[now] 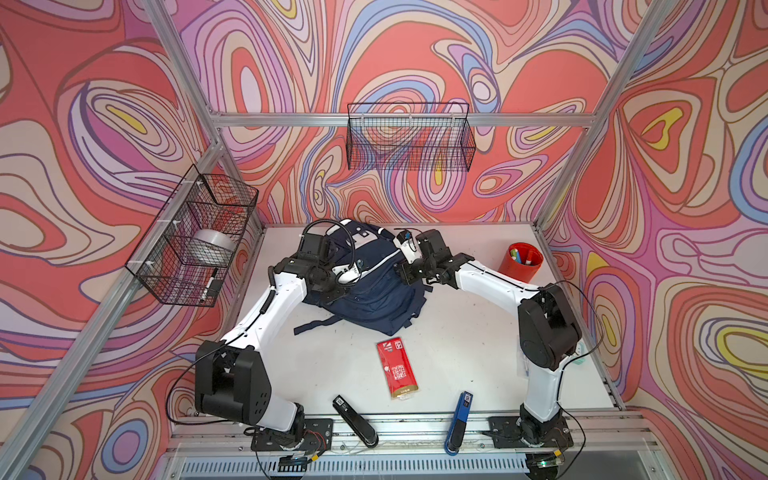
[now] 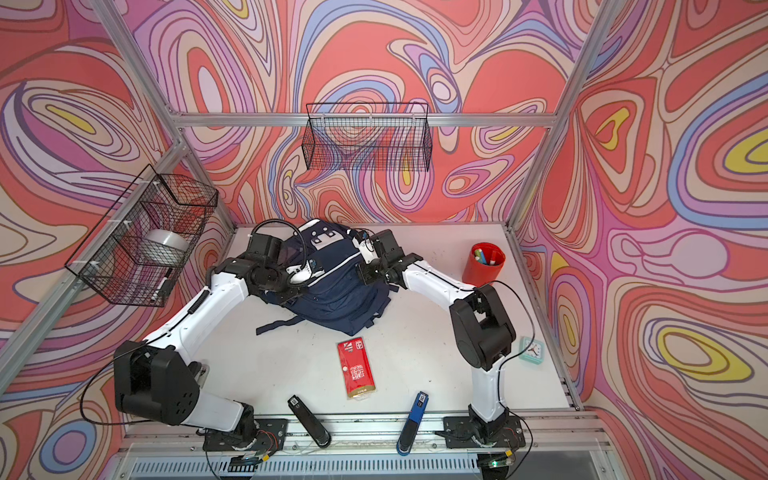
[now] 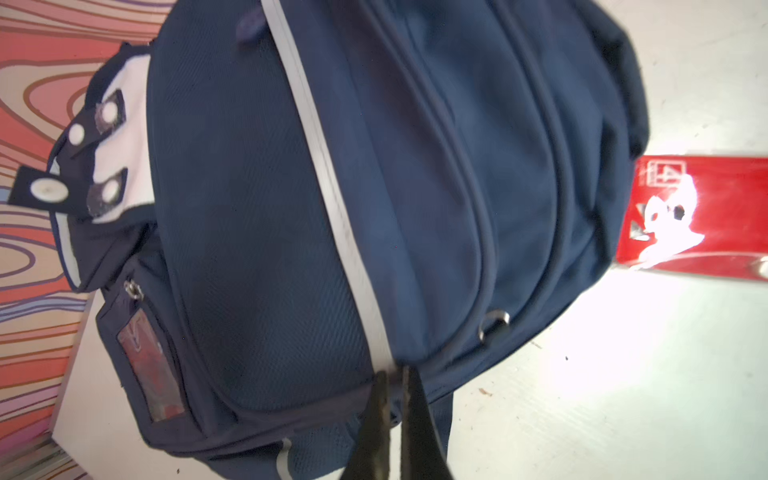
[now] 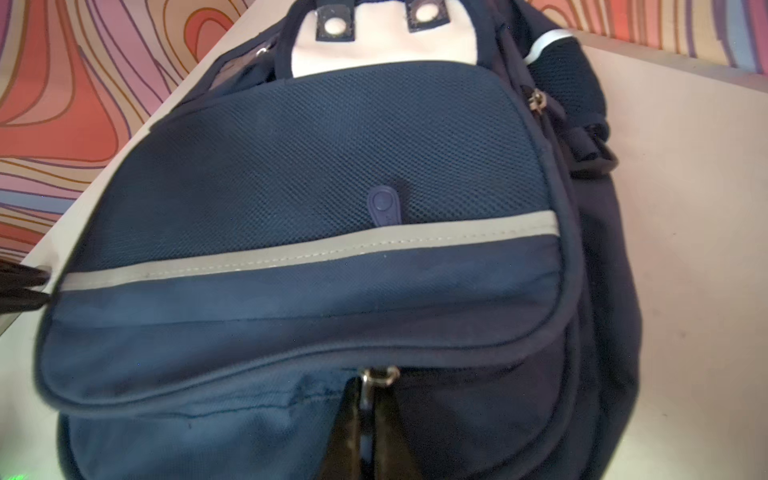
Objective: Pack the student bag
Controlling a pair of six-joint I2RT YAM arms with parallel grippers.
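The student bag [image 1: 376,297] [image 2: 332,291], navy with a grey-white stripe and a white patch at its top, lies on the white table at the back middle. In both top views the two arms reach over it from either side. My left gripper [image 3: 395,372] is shut on the edge of the front flap, where the stripe [image 3: 328,174] ends. Its fingertips [image 4: 25,286] also show at the picture's edge in the right wrist view. My right gripper [image 4: 368,384] is shut on a metal zipper pull [image 4: 380,375] just below the front flap [image 4: 307,286].
A red packet [image 1: 397,368] lies in front of the bag. A black stapler [image 1: 355,422] and a blue stapler [image 1: 459,422] lie at the front edge. A red pen cup [image 1: 524,257] and a small clock [image 2: 533,350] stand on the right. Wire baskets [image 1: 195,237] [image 1: 409,137] hang on the walls.
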